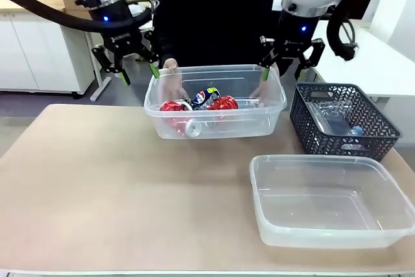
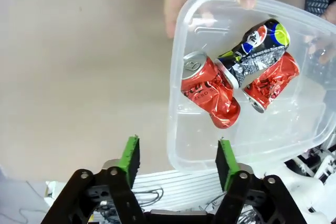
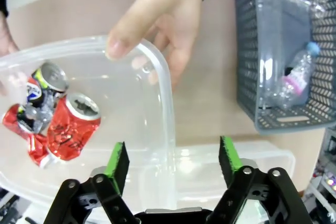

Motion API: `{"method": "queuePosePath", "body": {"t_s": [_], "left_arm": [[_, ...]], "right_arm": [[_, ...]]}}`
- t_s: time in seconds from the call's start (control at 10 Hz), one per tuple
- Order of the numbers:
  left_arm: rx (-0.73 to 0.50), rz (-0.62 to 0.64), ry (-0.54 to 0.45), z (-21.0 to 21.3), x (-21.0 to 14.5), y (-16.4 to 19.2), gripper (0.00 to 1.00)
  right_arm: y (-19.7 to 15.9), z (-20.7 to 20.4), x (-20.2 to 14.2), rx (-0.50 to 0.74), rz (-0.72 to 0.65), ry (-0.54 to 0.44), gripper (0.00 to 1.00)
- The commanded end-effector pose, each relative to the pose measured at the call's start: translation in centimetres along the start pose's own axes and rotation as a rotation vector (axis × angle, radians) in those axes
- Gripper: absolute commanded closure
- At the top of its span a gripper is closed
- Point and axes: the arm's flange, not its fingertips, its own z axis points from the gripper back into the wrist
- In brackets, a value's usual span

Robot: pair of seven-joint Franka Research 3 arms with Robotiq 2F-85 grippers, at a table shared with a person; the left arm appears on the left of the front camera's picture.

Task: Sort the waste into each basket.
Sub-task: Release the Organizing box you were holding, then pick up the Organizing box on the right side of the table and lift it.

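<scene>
1. Front view: a person's hand point(image 1: 170, 77) is at each end of a clear tub point(image 1: 259, 121) at the far side of the counter point(image 1: 97, 192). The left tool point(image 1: 138, 72) and the right tool point(image 1: 283, 69) hang above the tub's two ends, both with fingers spread and gripping nothing.
2. The tub holds the cans: two crushed red cans point(image 1: 224, 102) with a blue can point(image 1: 206, 96) across them.
3. Left wrist view: the left tool point(image 2: 178, 156) stands wide open over the tub's near rim point(image 2: 176, 103). This view shows how the cans are stacked, with the blue can point(image 2: 257, 51) lying on both red cans point(image 2: 210, 93).
4. Right wrist view: the right tool point(image 3: 173, 158) is also wide open, and the tub's rim point(image 3: 165, 93) runs down between its fingers without touching them. The person's hand point(image 3: 157, 19) curls over that rim.
5. A second clear tub point(image 1: 324, 159) sits near the robot, right of centre. It shows past the first tub's rim in the right wrist view point(image 3: 252, 156).
6. A dark grey mesh basket point(image 1: 305, 121) stands beside both tubs. The right wrist view looks into it and shows a clear plastic bottle point(image 3: 296, 72).
</scene>
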Motion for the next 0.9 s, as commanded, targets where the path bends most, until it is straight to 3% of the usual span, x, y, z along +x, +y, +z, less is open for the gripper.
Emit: {"method": "queuePosePath", "body": {"t_s": [0.0,0.1,0.2,0.8], "left_arm": [[-0.029,-0.010,-0.020,-0.88,-0.25,0.94,0.00],[-0.041,-0.017,-0.015,-0.89,-0.07,0.47,0.00],[-0.002,0.005,-0.009,-0.24,-0.04,0.42,0.00],[-0.002,0.005,-0.009,-0.24,-0.04,0.42,0.00]], "right_arm": [[-0.42,-0.07,-1.08,0.057,0.032,-0.022,0.00],[-0.23,-0.19,-0.82,0.072,0.015,0.009,0.00],[0.09,0.05,-0.23,0.009,0.004,-0.010,0.00],[0.09,0.05,-0.23,0.009,0.004,-0.010,0.00]]}}
